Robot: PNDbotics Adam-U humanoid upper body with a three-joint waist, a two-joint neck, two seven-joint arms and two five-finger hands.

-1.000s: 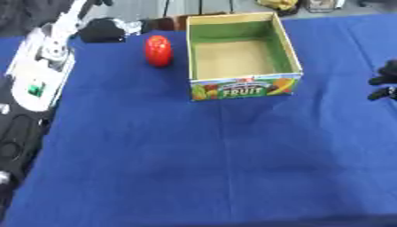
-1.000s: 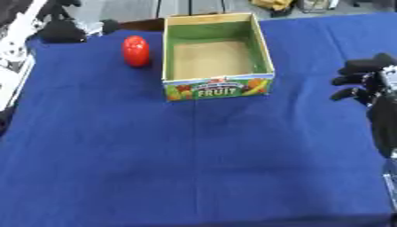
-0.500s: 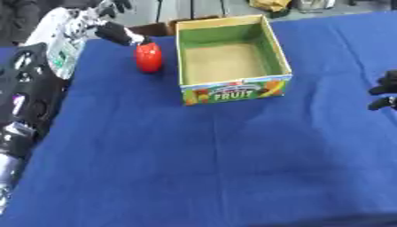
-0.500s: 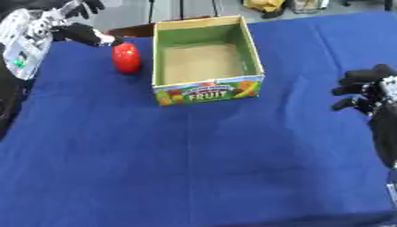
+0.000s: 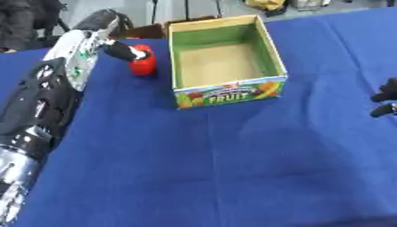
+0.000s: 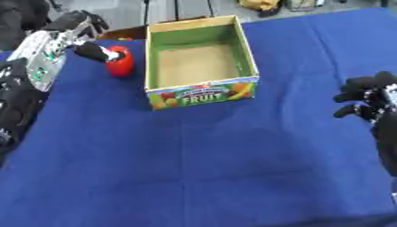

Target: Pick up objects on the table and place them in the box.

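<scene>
Reaching in since a second ago, my left hand (image 5: 116, 46) now touches the red object (image 5: 142, 63) at upper left beside the empty box (image 5: 225, 91), grip unclear

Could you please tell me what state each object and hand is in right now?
Fruit box: open-topped, upright, empty.
Red object: on the table left of the box, touched by the left hand.
Left hand: reaching onto the red object.
Right hand: idle at right edge, fingers curled.
</scene>
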